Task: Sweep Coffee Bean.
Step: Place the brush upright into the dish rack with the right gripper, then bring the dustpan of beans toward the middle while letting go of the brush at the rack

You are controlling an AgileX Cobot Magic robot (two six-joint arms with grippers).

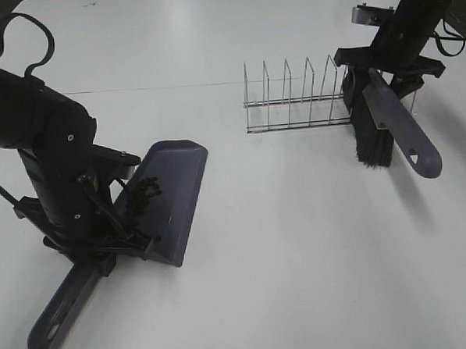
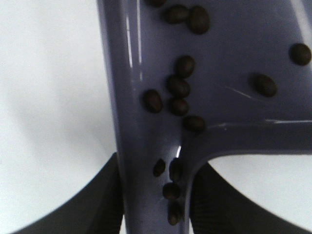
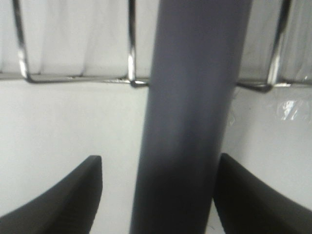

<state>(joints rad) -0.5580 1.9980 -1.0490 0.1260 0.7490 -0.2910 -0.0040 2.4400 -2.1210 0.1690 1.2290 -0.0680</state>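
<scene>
The coffee bean (image 1: 144,193) cluster lies inside the purple-grey dustpan (image 1: 175,189), which rests on the white table at the left. My left gripper (image 1: 104,245) is shut on the pan's handle neck. In the left wrist view several beans (image 2: 178,87) lie on the pan (image 2: 234,58), some down in the neck between the fingers (image 2: 105,204) of my left gripper (image 2: 156,207). The brush (image 1: 372,136), black bristles down, leans at the rack's right end. My right gripper (image 1: 380,71) stands around the brush handle (image 3: 190,122) with its jaws apart and a gap on one side; its gripper point is (image 3: 158,195).
A chrome wire rack (image 1: 292,101) stands at the back centre-right, and its wires (image 3: 78,78) show just behind the brush handle. The dustpan's long handle (image 1: 57,320) reaches toward the table's front left edge.
</scene>
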